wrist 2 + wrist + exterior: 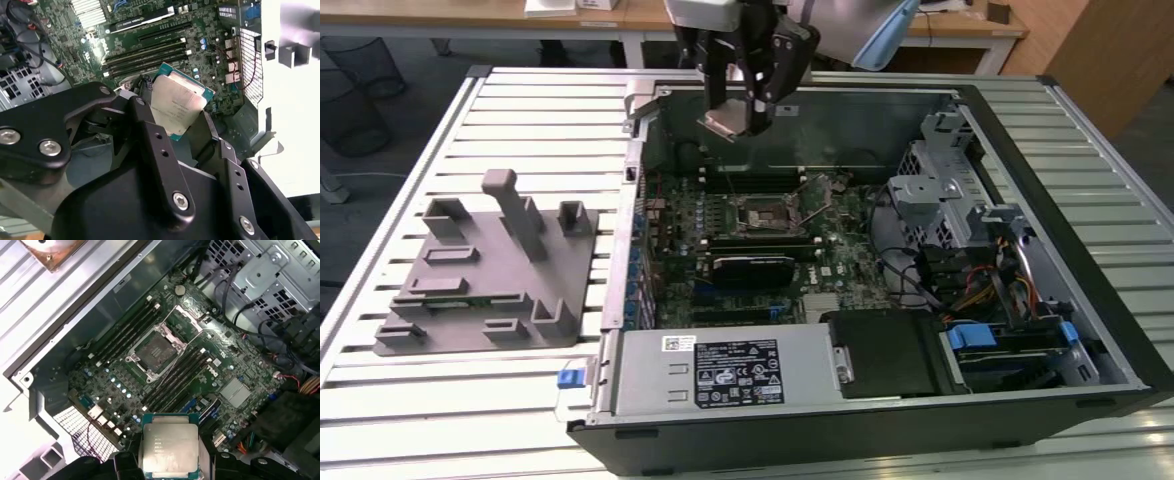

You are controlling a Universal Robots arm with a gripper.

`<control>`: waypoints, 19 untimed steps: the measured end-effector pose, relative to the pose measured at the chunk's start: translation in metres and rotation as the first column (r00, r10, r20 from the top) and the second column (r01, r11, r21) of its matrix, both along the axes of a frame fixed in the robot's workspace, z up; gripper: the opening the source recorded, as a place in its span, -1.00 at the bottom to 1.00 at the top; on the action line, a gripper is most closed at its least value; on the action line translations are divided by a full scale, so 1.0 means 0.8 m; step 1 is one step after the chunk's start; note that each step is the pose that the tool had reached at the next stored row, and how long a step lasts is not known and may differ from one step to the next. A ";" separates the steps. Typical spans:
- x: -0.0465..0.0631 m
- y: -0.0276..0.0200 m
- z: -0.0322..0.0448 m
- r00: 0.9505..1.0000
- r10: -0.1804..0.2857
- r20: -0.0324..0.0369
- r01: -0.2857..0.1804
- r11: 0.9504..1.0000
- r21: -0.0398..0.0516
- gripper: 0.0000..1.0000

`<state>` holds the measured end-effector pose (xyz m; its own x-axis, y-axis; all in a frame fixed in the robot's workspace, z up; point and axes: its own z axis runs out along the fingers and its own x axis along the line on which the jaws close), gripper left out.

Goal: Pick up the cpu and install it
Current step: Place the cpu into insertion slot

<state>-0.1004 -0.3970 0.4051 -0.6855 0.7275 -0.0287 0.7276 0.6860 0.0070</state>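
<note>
The tool point(744, 110) is clenched on the cpu point(726, 123), gripping it by two opposite edges, and holds it in the air over the open computer case point(854, 428), near the case's far wall as the exterior view shows it. The cpu touches nothing inside the case, and in the exterior view it hangs slightly tilted. Both wrist views show its shiny silver top between the dark fingers point(208, 131), with the green board of the case behind it. Inside the case, near the middle of the board, sits the square socket point(154, 351) with its metal frame swung open and its dark centre bare. Long memory slots point(125, 332) run along both sides of the socket within the case. A silver power box point(720, 370) fills the case's near corner. The case lies on a slatted worktop point(454, 395). A grey moulded holder point(520, 290) sits on the worktop just beside the case on the exterior view's left.
</note>
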 end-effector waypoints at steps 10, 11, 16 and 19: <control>0.000 0.0002 -0.0008 0.991 -0.133 0.000 0.133 0.991 0.000 0.06; 0.000 0.0002 -0.0008 0.989 -0.147 0.000 0.147 0.989 0.000 0.06; 0.000 0.0004 -0.0011 0.977 -0.214 0.000 0.214 0.977 0.000 0.06; 0.000 0.0004 -0.0014 0.967 -0.255 0.000 0.255 0.967 0.000 0.06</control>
